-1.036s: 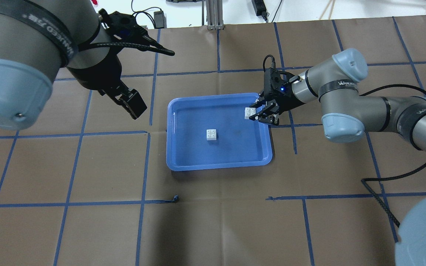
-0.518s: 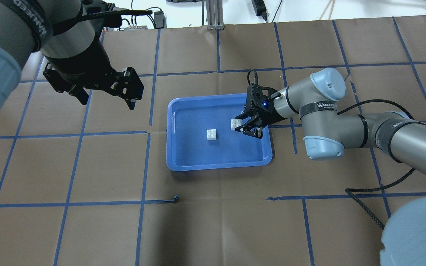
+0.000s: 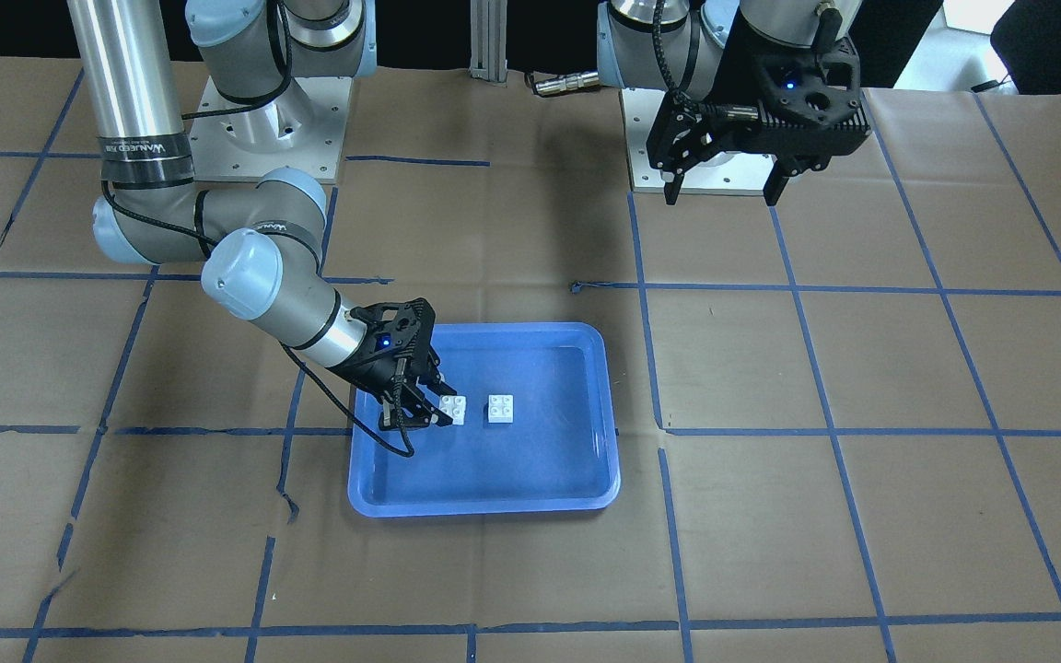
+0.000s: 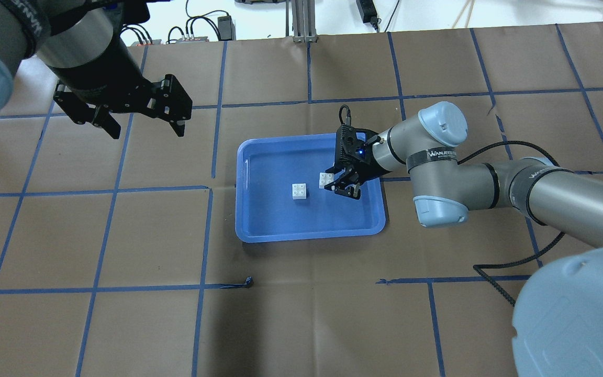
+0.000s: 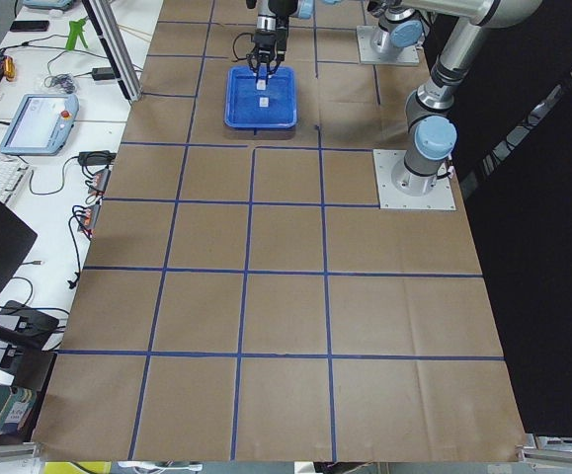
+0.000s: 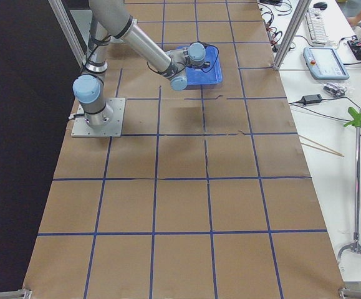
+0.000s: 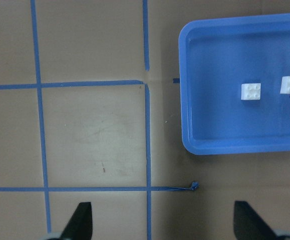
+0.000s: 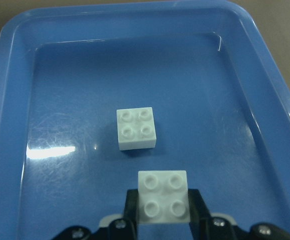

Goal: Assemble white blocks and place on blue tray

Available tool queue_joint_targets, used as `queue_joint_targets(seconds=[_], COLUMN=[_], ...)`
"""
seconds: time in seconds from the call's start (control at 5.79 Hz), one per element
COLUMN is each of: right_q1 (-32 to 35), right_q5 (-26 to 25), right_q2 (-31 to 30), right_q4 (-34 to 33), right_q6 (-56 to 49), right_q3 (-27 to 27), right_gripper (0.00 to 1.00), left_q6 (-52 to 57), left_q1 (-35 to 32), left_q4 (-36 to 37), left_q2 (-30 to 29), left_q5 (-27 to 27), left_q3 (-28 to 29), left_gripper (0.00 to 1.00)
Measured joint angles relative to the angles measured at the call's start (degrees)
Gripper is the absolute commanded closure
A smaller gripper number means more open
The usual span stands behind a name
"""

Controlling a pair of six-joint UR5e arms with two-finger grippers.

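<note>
The blue tray (image 4: 280, 220) lies mid-table. One white block (image 4: 299, 191) rests studs up on the tray floor near its middle. My right gripper (image 4: 334, 184) is shut on the second white block (image 4: 325, 180) and holds it studs up, over the tray, just right of the loose block. In the right wrist view the held block (image 8: 164, 196) sits between the fingers, close in front of the loose block (image 8: 136, 128). My left gripper (image 4: 145, 125) is open and empty, raised above the table left of the tray.
Brown paper with blue tape grid lines (image 4: 204, 188) covers the table. A small curl of blue tape (image 4: 249, 281) lies in front of the tray. Cables and a metal post (image 4: 301, 21) sit beyond the far edge.
My right gripper has carried its white block leftward from the tray's right rim to beside the loose block. My left gripper has turned and drawn back toward the far left.
</note>
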Motion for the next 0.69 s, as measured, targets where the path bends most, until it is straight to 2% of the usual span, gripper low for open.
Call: queue_joint_targets(seconds=[0.69], right_q1=[1.3], right_q5=[0.5], right_q2=[2.0], right_q4=[-1.0], right_q6=[0.4], right_q3=[-0.6], right_gripper=[0.7], left_q6=[-0.1], left_q1=[0.9], left_q4=[8.5], left_q2=[-3.0], left_q5=[-1.2], left_q3=[0.0], left_gripper=[0.01])
